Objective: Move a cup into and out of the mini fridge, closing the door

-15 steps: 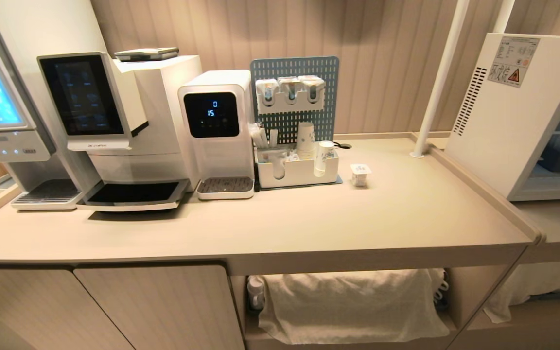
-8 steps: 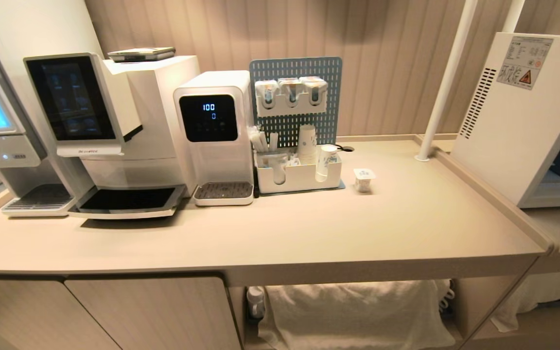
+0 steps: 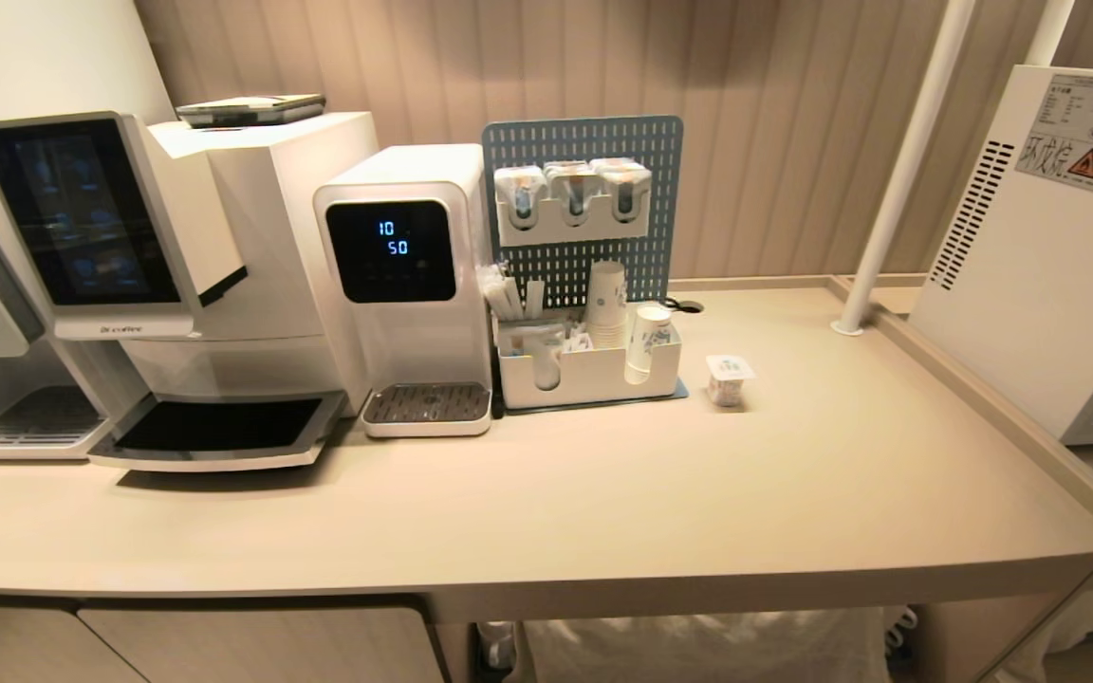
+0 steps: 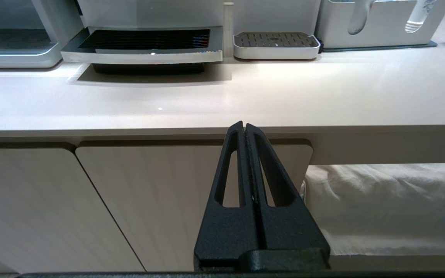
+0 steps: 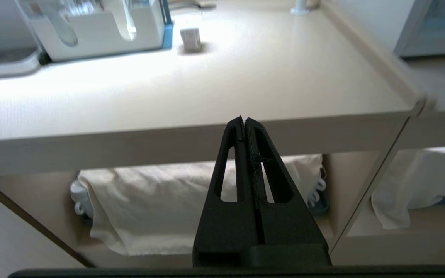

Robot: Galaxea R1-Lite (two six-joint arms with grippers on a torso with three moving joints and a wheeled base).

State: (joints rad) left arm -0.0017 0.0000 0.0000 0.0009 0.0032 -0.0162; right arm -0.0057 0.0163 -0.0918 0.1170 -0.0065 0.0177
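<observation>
Cup (image 3: 729,378) seen standing on the bench (image 3: 793,493) just beside the white organiser tray (image 3: 589,375), mini fridge (image 3: 1040,256) at the far right, left gripper (image 4: 244,125) and right gripper (image 5: 243,120) both pressed together, nothing held, below the bench edge.

Warm, even indoor light in the head view, no hard shadows. Soft shadow under the coffee machine (image 3: 176,285) tray, falling toward 6 o'clock; tiny shadow at the cup (image 3: 728,378) base. Water dispenser (image 3: 404,285) display glows, digits readable. Wide-angle bending at the edges: the white pole (image 3: 898,171) and the mini fridge (image 3: 1040,256) lean, the counter (image 3: 698,493) front edge curves.

Left wrist view cooler, sharp; broad sheen on the countertop from 12 o'clock.

Right wrist view strongly overexposed across the countertop from 10 to 12 o'clock, background soft and smeared, the shelf below dimmer.
</observation>
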